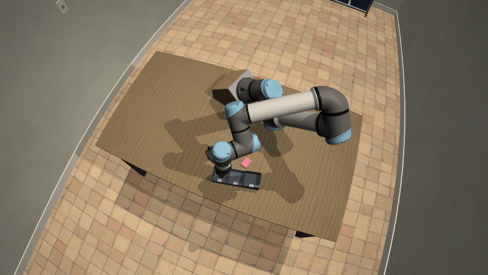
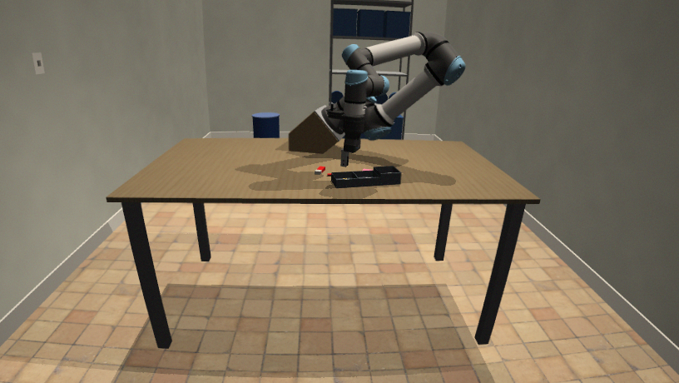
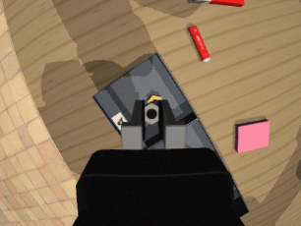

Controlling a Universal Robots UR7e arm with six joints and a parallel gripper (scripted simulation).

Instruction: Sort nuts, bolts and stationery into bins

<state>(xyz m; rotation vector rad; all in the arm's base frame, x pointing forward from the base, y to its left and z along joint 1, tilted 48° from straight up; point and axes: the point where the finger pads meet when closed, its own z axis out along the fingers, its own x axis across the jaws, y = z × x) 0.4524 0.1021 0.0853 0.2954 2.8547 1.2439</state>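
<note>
My gripper (image 2: 344, 164) (image 3: 151, 112) is shut on a grey hex nut (image 3: 151, 107), held above the bin marked A (image 3: 140, 76) (image 2: 341, 182), at the left end of a joined row of three dark bins. A brass-coloured nut (image 3: 154, 98) lies inside that bin, partly hidden by the fingertips. A pink pad (image 1: 246, 162) (image 2: 367, 170) (image 3: 253, 137) lies on the table behind the row. A small red cylinder (image 3: 199, 43) (image 2: 329, 174) with a white end lies behind bin A. A red and white block (image 2: 319, 170) (image 3: 227, 2) lies farther off, cut by the wrist view's top edge.
The middle bin (image 1: 235, 177) and right bin (image 1: 252, 178) stand beside bin A on the wooden table (image 1: 136, 102) (image 2: 156, 185); their labels are too small to read. The right bin (image 2: 389, 178) looks taller. The table's front edge is near the row. The arm's base block (image 2: 311, 135) is behind.
</note>
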